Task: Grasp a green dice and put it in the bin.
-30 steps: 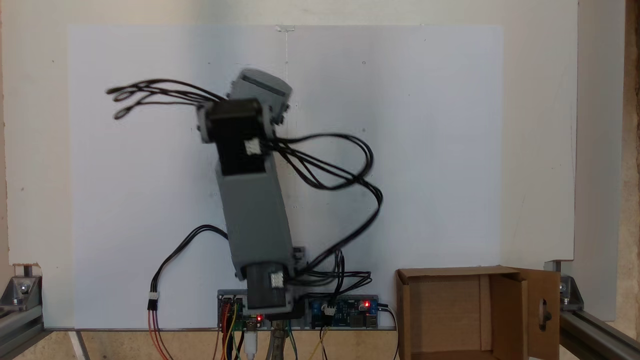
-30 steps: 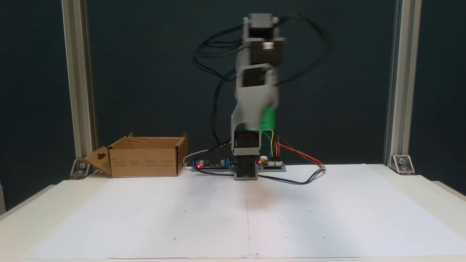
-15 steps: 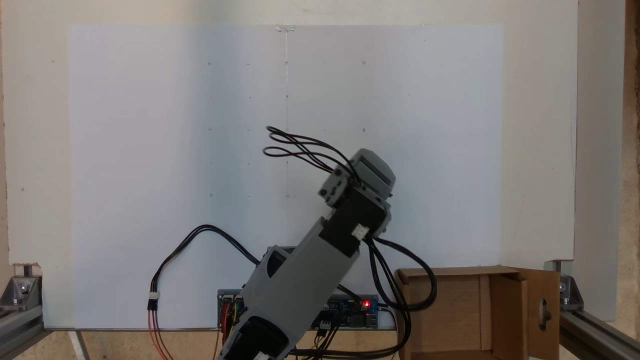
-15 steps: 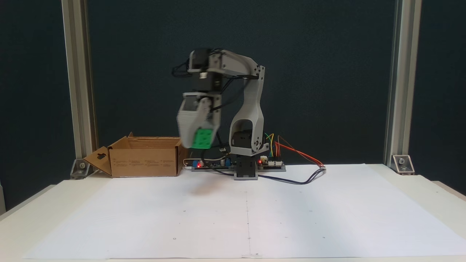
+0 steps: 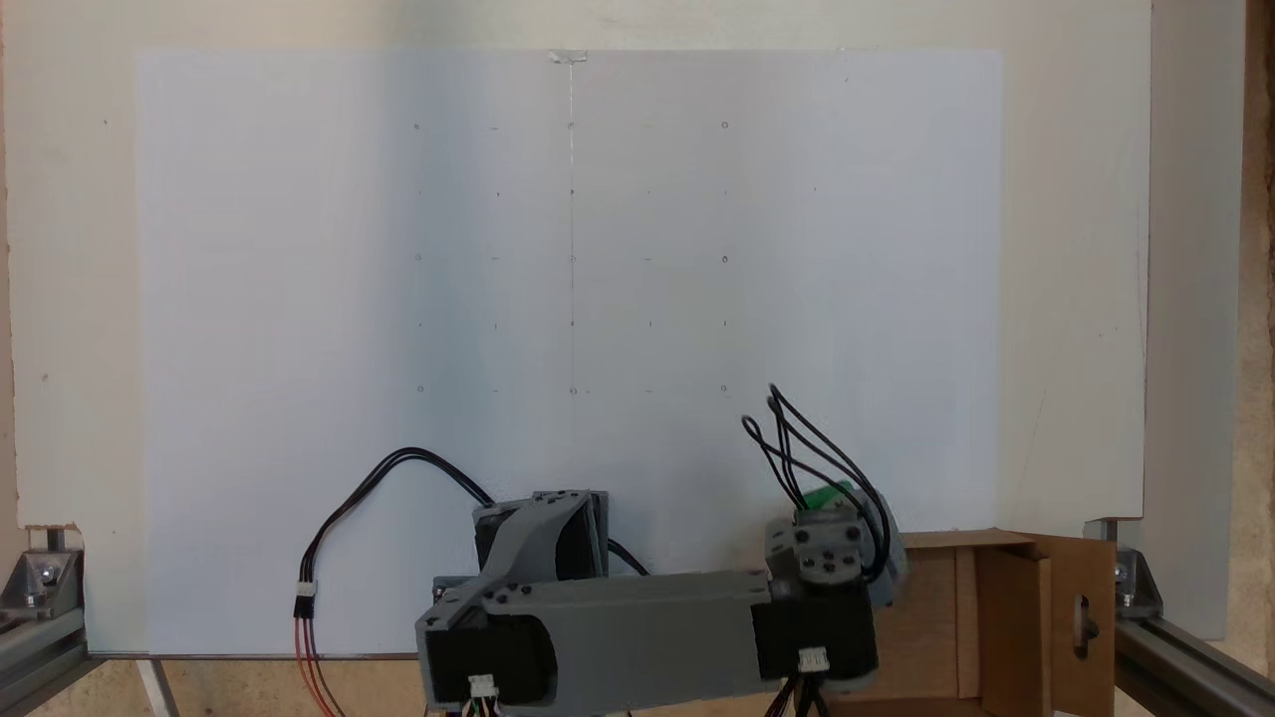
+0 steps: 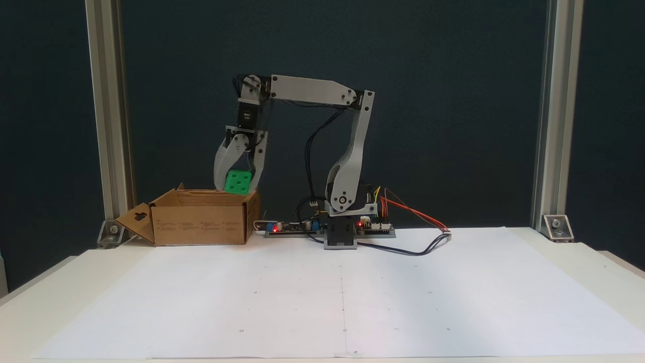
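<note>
**Operator:** Above the bin (image 6: 201, 217), at its right-hand wall as the front fixed view shows it, I have the end effector (image 6: 238, 187) pointing down with its two jaws clamped on the green dice (image 6: 238, 182). The dice sits between the jaw tips, just over the rim, not inside the box.

**Supervisor:** State the release risk.

**Operator:** Position over the opening. In the front fixed view the dice hangs close to the right wall rather than over the middle. In the top fixed view the green dice (image 5: 829, 495) shows as a sliver beyond the wrist, near the edge of the bin (image 5: 1006, 597) that faces the paper sheet (image 5: 568, 299). If I release here, I judge the dice may strike the rim or a flap and bounce out onto the worktop (image 6: 604, 262).

**Supervisor:** Other causes?

**Operator:** Three.
1. The dice is a hard cube with rounded edges; it will likely roll on landing.
2. The cables (image 5: 807, 448) loop close to the wrist and could snag during retraction.
3. Lowering further could press a jaw tip on the cardboard wall and shift the box.

**Supervisor:** Recommendation?

**Operator:** Move the end effector further over the opening before releasing. I cannot tell the exact clearance from either view.
</note>
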